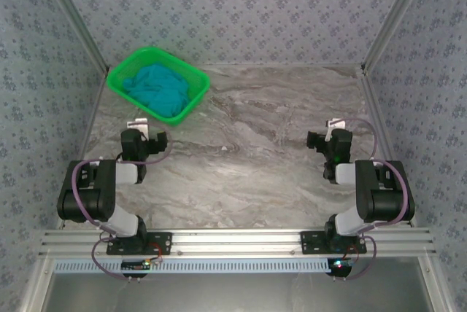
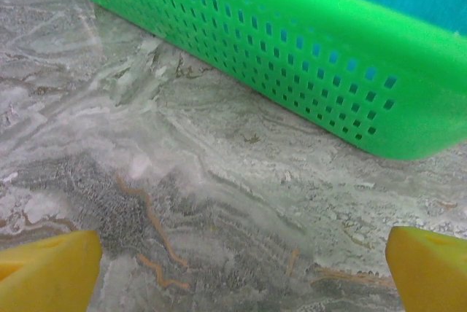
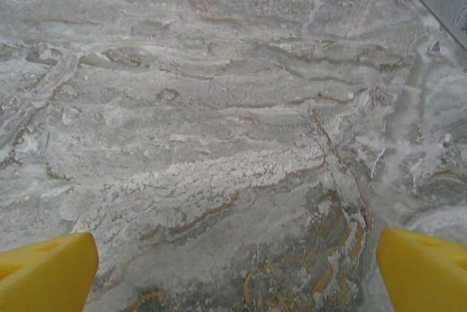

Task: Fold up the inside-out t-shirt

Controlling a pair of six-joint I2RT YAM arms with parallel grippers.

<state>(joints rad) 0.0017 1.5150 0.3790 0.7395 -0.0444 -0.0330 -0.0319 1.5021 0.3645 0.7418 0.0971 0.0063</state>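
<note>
One table (image 1: 277,144), smooth grey veined marble look. One bright green plastic mesh basket (image 1: 117,79), far left corner. One teal t-shirt (image 1: 155,87), crumpled, heaped inside it. Two yellow-tipped grippers: left gripper (image 2: 241,272), right gripper (image 3: 233,272), both spread wide, holding nothing.

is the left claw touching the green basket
Apart. The left wrist view shows a strip of bare marble table between the open left claw and the green mesh basket.
</note>
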